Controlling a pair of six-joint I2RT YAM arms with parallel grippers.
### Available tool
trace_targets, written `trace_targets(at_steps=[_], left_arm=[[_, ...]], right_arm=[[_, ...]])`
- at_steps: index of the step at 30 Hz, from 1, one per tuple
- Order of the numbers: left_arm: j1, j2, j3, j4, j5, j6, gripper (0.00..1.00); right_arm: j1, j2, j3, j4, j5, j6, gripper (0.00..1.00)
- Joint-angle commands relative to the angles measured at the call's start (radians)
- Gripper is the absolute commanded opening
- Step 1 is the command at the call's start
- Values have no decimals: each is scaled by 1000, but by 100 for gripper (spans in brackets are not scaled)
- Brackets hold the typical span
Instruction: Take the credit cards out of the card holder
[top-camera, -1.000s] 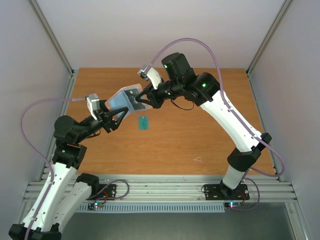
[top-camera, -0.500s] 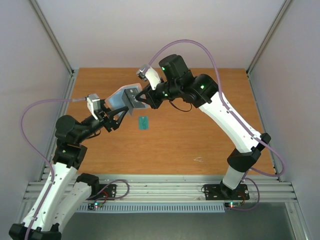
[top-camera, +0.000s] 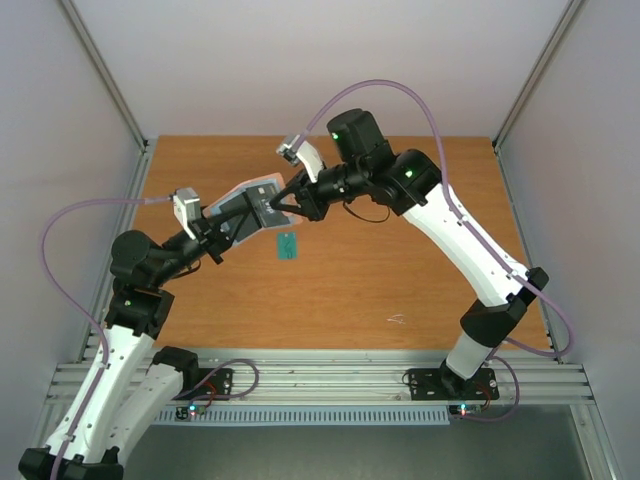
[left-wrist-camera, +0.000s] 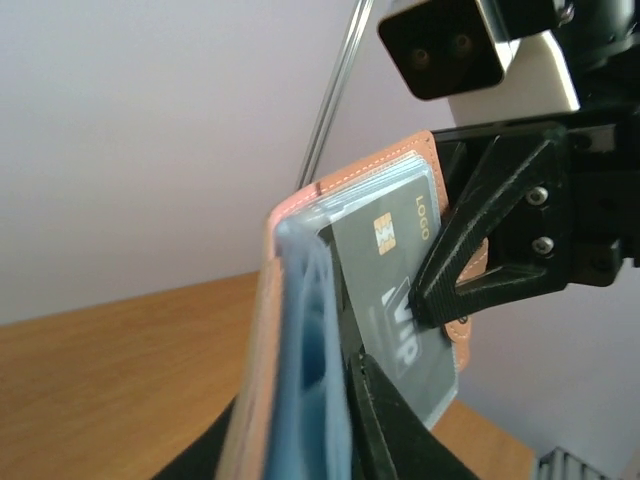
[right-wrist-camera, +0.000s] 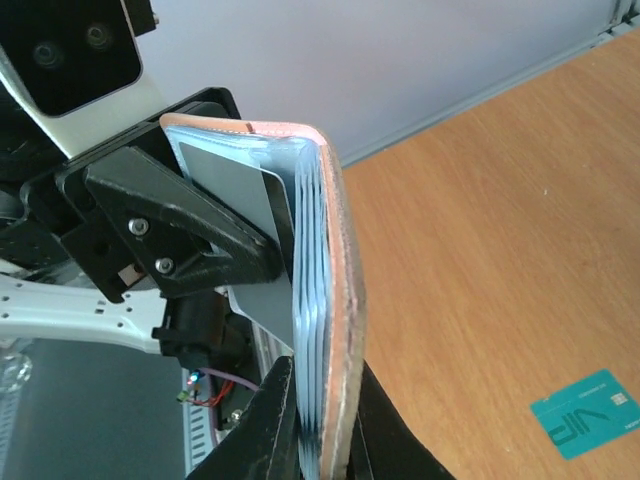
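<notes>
Jaws of the right gripper (right-wrist-camera: 325, 390) are clenched on the card holder (right-wrist-camera: 345, 280), one finger against its pink cover and the other against the pale blue sleeves. They carry it in the air above the table (top-camera: 420, 290). Jaws of the left gripper (top-camera: 235, 225) stand narrowed about the holder's opposite edge. Whether they truly pinch, and what exactly lies between them, cannot be told: the left wrist view shows only one finger clearly, running up between the sleeves and a dark grey card (left-wrist-camera: 395, 270) marked with a chip, LOGO and VIP. That card sits in a clear pocket on the side facing the left arm. A teal-green card (top-camera: 288, 245) lies flat on the table, a little nearer the arm bases than the holder and well apart from both grippers. The task is therefore judged partly done, with one card out and the grey one next; any further cards are hidden among the sleeves. The step in hand is judged to be taking hold of the holder with the left gripper, so that the right can let go. The next move calls for a release by the right gripper, then its firm pinch on the card alone, then a straight pull along its pocket while the left gripper keeps the holder steady; catching the sleeve as well would drag the whole holder. In the top view the holder bridges the two grippers, left jaws at its left end and right jaws at its right end.
</notes>
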Motion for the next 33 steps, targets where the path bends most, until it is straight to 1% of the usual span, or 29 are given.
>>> trace_targets(at_steps=[1,5,8,10,11,12,14,15,17,19,22,24,26,27,29,31,33], left_arm=[[16,-25,-2,45,28,-18,14],[26,-27,-6,63,54,-55,9],[27,-26,-5,69,89,-65,1],[29,-23,-2,74,109,-78,0],[28,-22,0,75,115,-86,0],[27,-22,1,75,113,-96,0],[28,-20,3,60,79,-133,0],[28,-18,6,43,48,-145,0],[28,-18,12,-7,-19,-156,0],[29,-18,22,-49,-74,-119,0],[27,-14,38,-125,-153,-58,0],[28,-8,46,-188,-215,-15,0],[28,0,54,-237,-277,23,0],[27,7,58,-254,-300,31,0],[28,10,60,-258,-278,31,0],[28,5,56,-202,-198,-4,0],[28,2,44,-80,-79,-79,0]], right_arm=[[-85,-74,-54,77,-130,37,1],[-135,-113,-109,113,-255,44,1],[-149,-121,-118,111,-326,34,1],[-153,-123,-119,107,-342,27,3],[-155,-122,-120,103,-323,26,4],[-159,-120,-118,98,-300,27,8],[-170,-113,-106,76,-205,42,33],[-180,-110,-98,62,-167,54,38],[-190,-107,-59,30,-112,60,43],[-191,-115,-27,8,-52,55,48],[-178,-142,2,2,51,51,46],[-127,-162,2,13,113,16,43],[-56,-160,-4,27,102,-25,42],[-16,-144,-3,33,41,-36,42],[5,-102,-4,54,-118,-16,41],[7,-56,-5,88,-186,49,35],[7,-21,1,101,-208,74,33]])
